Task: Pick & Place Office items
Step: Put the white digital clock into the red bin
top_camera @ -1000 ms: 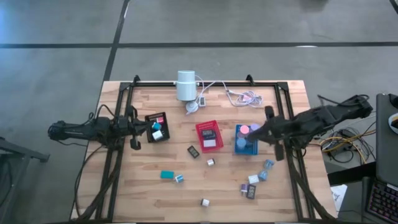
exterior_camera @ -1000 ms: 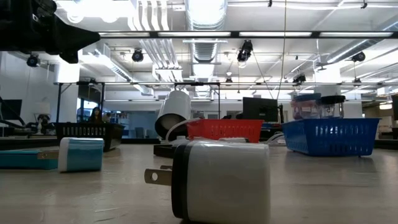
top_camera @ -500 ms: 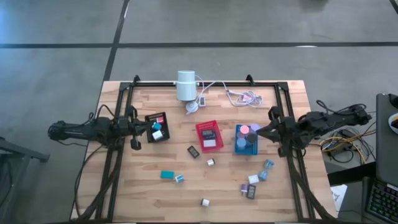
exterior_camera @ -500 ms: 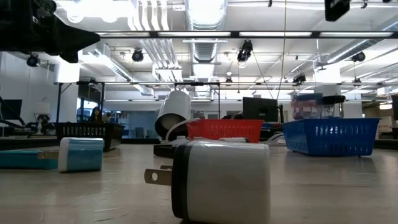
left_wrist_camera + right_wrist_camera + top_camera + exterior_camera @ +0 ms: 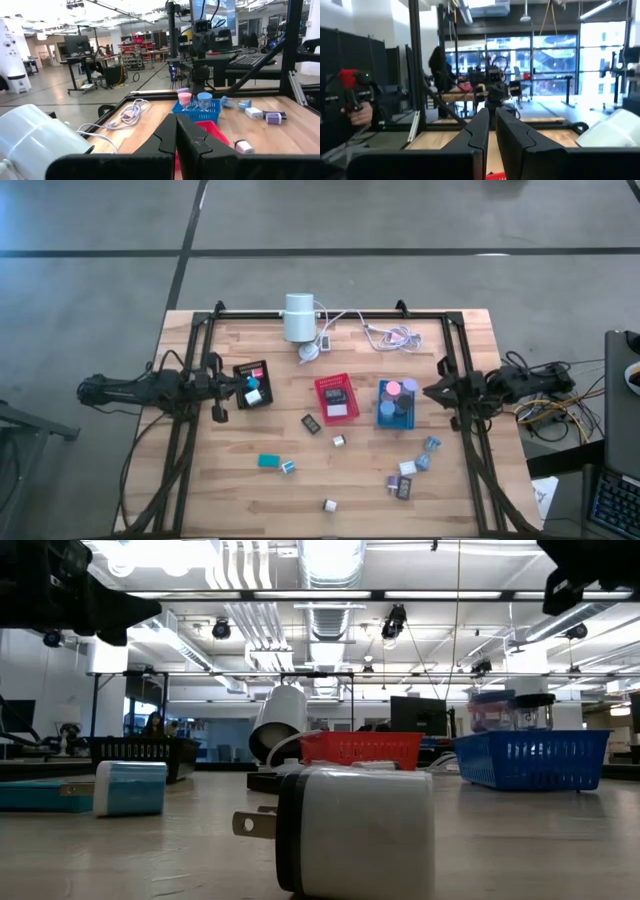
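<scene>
Contents of the black tray, teal and white pieces among them

- pink disc and lilac disc sitting in blue tray, darker pieces beside them.
- white block lying in red tray, dark piece behind it.
- teal and white pieces resting in black tray.
- black block and small grey block lying loose mid-table.
- teal block lying flat, small teal-white piece just beside it.
- white plug block sitting alone near front edge, prongs showing in low view.
- cluster of small pieces lying front right, touching or nearly.
</scene>
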Robot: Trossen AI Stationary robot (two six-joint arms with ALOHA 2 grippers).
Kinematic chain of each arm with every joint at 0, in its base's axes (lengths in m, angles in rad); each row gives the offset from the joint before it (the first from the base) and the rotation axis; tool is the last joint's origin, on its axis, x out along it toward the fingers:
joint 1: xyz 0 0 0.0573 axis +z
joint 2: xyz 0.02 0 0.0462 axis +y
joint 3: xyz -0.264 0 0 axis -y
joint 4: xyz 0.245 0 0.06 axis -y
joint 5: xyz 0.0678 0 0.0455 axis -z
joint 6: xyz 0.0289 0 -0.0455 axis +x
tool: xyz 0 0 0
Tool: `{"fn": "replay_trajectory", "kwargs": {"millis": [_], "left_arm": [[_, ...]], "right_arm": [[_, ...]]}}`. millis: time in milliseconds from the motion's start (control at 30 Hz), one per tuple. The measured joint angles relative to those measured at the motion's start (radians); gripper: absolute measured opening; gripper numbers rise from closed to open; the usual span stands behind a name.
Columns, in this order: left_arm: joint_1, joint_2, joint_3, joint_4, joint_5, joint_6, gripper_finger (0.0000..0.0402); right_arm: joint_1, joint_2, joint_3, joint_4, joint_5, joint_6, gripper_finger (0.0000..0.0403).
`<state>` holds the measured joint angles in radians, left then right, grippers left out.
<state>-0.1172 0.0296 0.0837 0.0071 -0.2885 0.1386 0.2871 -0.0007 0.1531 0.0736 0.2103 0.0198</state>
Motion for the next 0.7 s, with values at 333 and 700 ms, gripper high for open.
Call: {"fn": "replay_trajectory", "kwargs": {"millis": [333, 700], "left_arm": [[0.0, 0.0, -0.001, 0.015, -0.023, 0.033, 0.0009], [0.0, 0.001, 0.044, 0.053, -0.028, 0.085, 0.0002]], "right_arm": [[0.0, 0.029, -0.106, 0.214, 0.032, -0.101, 0.0031], [0.0, 0.028, -0.118, 0.161, 0.088, -0.115, 0.0031]]}}
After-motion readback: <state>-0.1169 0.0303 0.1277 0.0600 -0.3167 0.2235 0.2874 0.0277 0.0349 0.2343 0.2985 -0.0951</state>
